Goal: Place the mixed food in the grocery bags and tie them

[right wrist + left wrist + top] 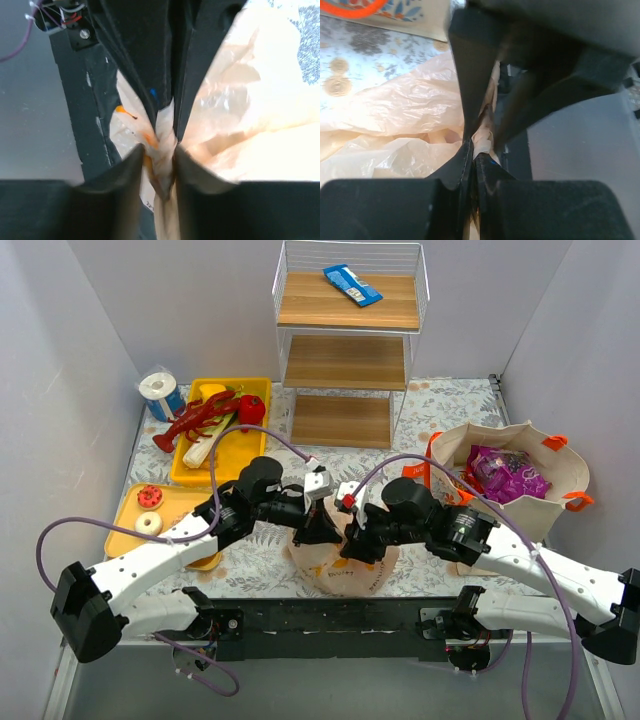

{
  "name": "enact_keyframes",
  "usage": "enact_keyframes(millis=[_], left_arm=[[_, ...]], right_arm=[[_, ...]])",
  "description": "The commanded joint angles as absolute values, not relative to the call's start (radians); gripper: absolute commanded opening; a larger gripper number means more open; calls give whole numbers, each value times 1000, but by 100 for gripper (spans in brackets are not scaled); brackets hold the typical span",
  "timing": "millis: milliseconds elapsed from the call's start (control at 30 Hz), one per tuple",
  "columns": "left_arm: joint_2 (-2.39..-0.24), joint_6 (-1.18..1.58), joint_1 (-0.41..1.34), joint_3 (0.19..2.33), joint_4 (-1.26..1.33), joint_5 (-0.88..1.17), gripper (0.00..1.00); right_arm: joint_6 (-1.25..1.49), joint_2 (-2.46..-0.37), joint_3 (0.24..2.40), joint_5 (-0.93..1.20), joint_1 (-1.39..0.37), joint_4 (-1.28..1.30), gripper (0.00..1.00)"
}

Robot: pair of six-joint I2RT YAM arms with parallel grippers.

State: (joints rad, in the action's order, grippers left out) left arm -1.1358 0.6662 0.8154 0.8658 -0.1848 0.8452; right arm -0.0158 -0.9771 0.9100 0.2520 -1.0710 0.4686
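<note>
Contents of the peach bag (345, 575) are hidden (crumpled, clouded plastic).

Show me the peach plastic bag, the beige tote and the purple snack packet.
peach plastic bag (345, 578): top view, its bulging lower side.
beige tote (555, 515): top view, its near wall.
purple snack packet (505, 478): top view, its crinkled middle.

The carrier bag (345, 575) at 6 o'clock on the desk (450, 405) is showing thin, translucent, wrinkled peach plastic. The left hand (476, 152) and right hand (157, 150) are looking matt black and smooth. At 3 o'clock the tote (565, 470) is appearing stiff, matt beige, its purple packet (505, 477) glinting glossy. At 12 o'clock the rack (348, 302) is showing smooth wood in white wire.
</note>
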Motion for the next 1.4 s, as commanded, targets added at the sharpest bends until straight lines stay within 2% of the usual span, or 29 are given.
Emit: enact_keyframes(millis=[0,33,67,133,200,300,333,367,433,467,633,733,800,933,1000,1233,1367], left_arm=[[-1022,641,827,819,-117,695,0],[-1006,641,828,810,-111,680,0],[-982,638,831,795,-104,664,0],[-962,634,841,781,-94,620,0],[-940,621,853,769,-94,575,0],[-930,614,868,765,-94,551,0],[-928,611,870,764,-95,540,0],[-928,609,874,764,-95,535,0],[-927,603,884,762,-98,514,0],[-922,600,893,761,-100,500,0],[-907,583,910,750,-100,446,0],[-903,581,916,741,-89,407,0],[-911,584,920,742,-90,367,0],[-910,587,923,742,-91,315,0],[-902,588,927,735,-84,293,0],[-911,584,927,735,-89,279,0],[-916,581,928,733,-94,282,0]], right_arm=[[41,-951,1034,230,-1065,517,49],[51,-953,1086,219,-1062,541,62],[64,-956,1110,206,-1040,558,67],[93,-969,1166,184,-1010,587,70],[115,-986,1221,204,-939,624,68],[114,-1008,1218,283,-826,644,45],[106,-1014,1207,308,-803,646,24],[104,-1020,1189,327,-775,647,16],[86,-1034,1166,370,-767,649,5],[77,-1035,1155,417,-767,647,3],[38,-1035,1062,520,-767,626,1],[58,-1005,1057,505,-767,623,2],[84,-967,1077,453,-767,630,4],[107,-924,1135,407,-767,686,17],[113,-911,1137,391,-767,715,18],[144,-908,1137,442,-796,690,10],[159,-949,1124,402,-839,666,8]])
